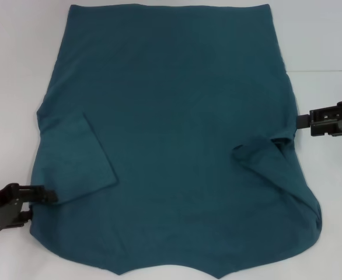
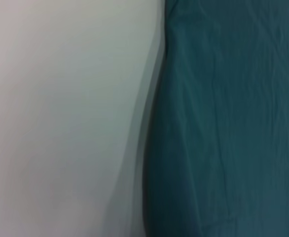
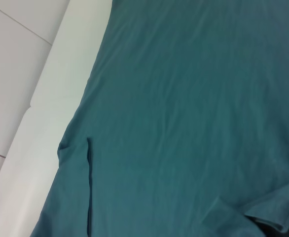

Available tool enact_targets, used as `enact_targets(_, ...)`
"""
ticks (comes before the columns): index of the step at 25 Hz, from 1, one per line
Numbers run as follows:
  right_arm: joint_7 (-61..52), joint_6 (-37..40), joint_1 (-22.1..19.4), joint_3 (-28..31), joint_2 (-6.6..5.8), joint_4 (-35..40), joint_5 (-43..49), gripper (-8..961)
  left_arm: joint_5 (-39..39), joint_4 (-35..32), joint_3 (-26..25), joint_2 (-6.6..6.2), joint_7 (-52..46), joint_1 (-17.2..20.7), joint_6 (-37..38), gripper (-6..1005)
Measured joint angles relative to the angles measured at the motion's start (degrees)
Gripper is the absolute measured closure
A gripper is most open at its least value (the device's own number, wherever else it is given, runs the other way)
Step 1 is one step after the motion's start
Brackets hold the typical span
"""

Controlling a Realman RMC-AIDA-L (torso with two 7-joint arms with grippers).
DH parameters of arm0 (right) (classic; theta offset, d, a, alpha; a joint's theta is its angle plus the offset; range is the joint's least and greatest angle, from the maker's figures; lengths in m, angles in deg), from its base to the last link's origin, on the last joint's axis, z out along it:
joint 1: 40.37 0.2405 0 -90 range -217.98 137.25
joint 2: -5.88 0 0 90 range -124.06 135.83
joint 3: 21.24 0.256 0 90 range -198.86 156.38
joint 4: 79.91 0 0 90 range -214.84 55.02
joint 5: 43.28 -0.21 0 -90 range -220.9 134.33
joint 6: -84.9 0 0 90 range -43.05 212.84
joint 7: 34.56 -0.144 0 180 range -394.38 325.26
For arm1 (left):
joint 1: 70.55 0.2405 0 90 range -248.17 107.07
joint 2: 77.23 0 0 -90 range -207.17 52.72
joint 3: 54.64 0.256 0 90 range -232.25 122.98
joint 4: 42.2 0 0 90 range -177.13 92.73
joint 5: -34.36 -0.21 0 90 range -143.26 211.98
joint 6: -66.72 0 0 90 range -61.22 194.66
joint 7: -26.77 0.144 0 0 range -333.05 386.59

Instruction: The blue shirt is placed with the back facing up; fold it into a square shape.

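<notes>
One blue shirt (image 1: 177,134), two sleeves folded inward onto it, one white table (image 1: 13,70), two grippers, left gripper (image 1: 45,197) and right gripper (image 1: 302,121), fingers perhaps partly hidden by fabric

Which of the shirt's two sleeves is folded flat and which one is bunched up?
On the blue shirt, the left sleeve lies flat and smooth. The right sleeve is the bunched, wrinkled one.

My left hand (image 1: 49,197) sits low at the near left, reaching inward, tip level with the left sleeve's edge. My right hand (image 1: 302,121) is out on the right side, farther back, pointing inward at the garment's right edge. Both wrists tilted about halfway down. Left fingers wide open. Can't tell finger state on the right.
</notes>
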Motion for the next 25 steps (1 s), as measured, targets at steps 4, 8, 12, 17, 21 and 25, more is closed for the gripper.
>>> enact_targets(4,0.0,0.1,-0.2,0.0,0.0,0.0,0.0,391,0.0,0.0,0.0,-0.01,0.1,0.0,-0.3,370)
enact_targets(8,0.0,0.2,-0.3,0.0,0.0,0.0,0.0,394,0.1,-0.1,0.0,-0.15,0.2,-0.1,-0.4,568)
enact_targets(12,0.1,0.6,-0.8,0.0,-0.03,0.0,0.0,396,0.0,0.0,0.0,-0.21,0.7,-0.3,-0.4,729)
enact_targets(17,0.6,2.1,-2.6,0.0,-0.51,0.2,0.0,400,0.3,0.2,0.0,-0.21,1.3,-0.4,-0.4,833)
enact_targets(21,0.7,4.3,-4.8,-0.1,-1.56,0.5,0.5,402,0.4,0.2,-0.1,-0.21,1.5,-0.6,-0.4,916)
enact_targets(25,0.6,6.5,-7.0,-0.1,-3.52,0.6,1.1,405,0.4,0.2,-0.3,-0.32,1.6,-0.9,-0.7,957)
